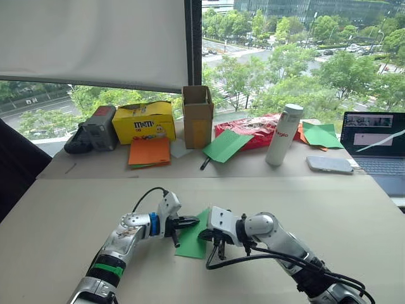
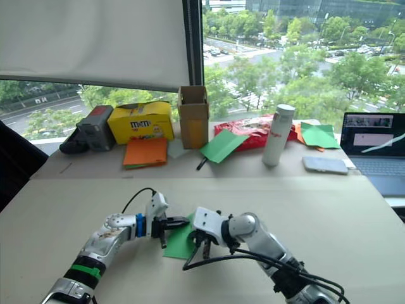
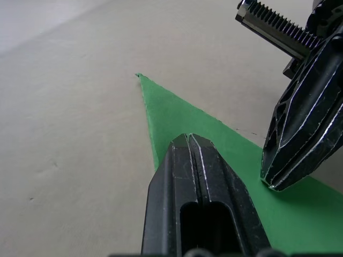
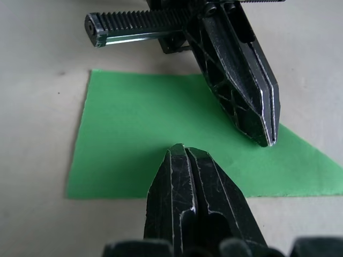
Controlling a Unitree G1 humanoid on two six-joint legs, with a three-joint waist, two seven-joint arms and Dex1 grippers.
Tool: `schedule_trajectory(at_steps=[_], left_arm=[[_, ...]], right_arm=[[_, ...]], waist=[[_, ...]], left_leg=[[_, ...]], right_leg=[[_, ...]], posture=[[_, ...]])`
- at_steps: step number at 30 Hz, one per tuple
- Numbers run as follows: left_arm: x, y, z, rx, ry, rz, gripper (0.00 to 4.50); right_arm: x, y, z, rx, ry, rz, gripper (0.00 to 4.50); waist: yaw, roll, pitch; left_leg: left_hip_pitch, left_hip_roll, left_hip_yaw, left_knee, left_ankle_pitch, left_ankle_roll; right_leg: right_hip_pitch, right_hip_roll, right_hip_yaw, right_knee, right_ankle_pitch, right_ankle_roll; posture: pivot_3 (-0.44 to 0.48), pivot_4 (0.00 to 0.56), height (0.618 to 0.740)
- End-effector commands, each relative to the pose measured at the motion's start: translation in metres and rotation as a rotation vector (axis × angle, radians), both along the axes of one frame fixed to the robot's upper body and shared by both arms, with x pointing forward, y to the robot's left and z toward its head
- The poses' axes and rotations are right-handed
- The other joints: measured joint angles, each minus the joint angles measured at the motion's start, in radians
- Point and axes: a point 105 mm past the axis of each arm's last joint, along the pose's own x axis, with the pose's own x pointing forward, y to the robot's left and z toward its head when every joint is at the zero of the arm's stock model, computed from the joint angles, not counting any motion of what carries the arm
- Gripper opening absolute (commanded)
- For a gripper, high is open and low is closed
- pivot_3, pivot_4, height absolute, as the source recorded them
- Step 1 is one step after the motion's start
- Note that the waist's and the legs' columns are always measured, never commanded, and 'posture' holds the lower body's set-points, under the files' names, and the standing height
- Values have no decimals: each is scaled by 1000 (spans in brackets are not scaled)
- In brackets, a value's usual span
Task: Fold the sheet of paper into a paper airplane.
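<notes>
The green sheet of paper (image 1: 192,241) lies flat on the beige table (image 1: 76,215), folded into a wedge with one sharp point (image 3: 140,76) and one square end (image 4: 86,134). My left gripper (image 1: 190,221) comes in from the left, shut, its tips (image 3: 187,138) resting on the paper's top. My right gripper (image 1: 218,246) points down from the right, also shut, with its tips (image 4: 184,150) on the paper. The two grippers sit close together over the paper, nearly touching. Neither has paper between its fingers.
Along the window at the back are orange sheets (image 1: 149,152), a yellow box (image 1: 143,121), a cardboard box (image 1: 197,115), another green sheet (image 1: 226,145), a red bag (image 1: 250,128), a white bottle (image 1: 283,134), a phone (image 1: 330,164) and a laptop (image 1: 374,145).
</notes>
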Motion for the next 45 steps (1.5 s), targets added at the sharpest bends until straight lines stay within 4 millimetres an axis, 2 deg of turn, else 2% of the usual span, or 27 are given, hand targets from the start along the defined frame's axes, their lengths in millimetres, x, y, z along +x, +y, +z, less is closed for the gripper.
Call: schedule_trajectory(at_steps=[1, 4, 8, 13, 18, 24, 36, 45], left_arm=[[0, -3, -3, -25, 66, 17, 42], [8, -9, 7, -56, 58, 14, 42], [22, -18, 15, -77, 46, 12, 42], [34, -34, 19, -74, 25, -17, 42], [39, -31, 14, -45, 16, 7, 42], [33, -17, -2, -8, 35, 48, 42], [-2, -1, -39, 8, 157, 111, 42], [-5, 22, -41, -12, 198, 228, 42]], right_arm=[[3, -6, -22, -66, 26, -43, 0], [1, -12, -34, -101, 56, -69, 0], [-1, -15, -39, -98, 78, -95, 0], [-2, -17, -40, -83, 93, -136, 0], [-2, -17, -41, -75, 97, -150, 0], [-3, -18, -42, -79, 104, -150, 0], [0, -15, -43, -94, 104, -120, 0], [-1, -12, -45, -99, 110, -99, 0]], waist=[[-1, 0, 0], [-3, 0, 0], [-7, 0, 0], [-10, 0, 0], [-10, 0, 0], [-10, 0, 0], [-13, 4, -6], [-25, 6, -8]], left_leg=[[1, 0, 0, 0, 0, 0], [1, 0, 0, 0, 0, 0], [1, 0, 0, 0, 0, 0], [0, 0, 0, 0, 2, -3], [0, 0, 0, 0, 2, -3], [0, 0, 0, 0, 1, -2], [3, 1, 0, 0, -1, 1], [3, 1, 0, -1, -1, 1]], right_leg=[[0, 0, 0, 0, 0, 0], [0, 0, 0, 0, 0, 0], [0, 1, 0, 1, 0, 0], [1, 1, 0, 1, 0, 0], [1, 1, 0, 1, 0, 0], [1, 1, 0, 1, 0, 0], [1, 1, 1, 0, 0, 0], [1, 1, 2, 0, 0, 0]], posture=[[0, 150, 740], [0, 150, 740], [0, 150, 740], [0, 150, 740], [0, 150, 740], [0, 150, 740], [0, 150, 740], [0, 150, 740]])
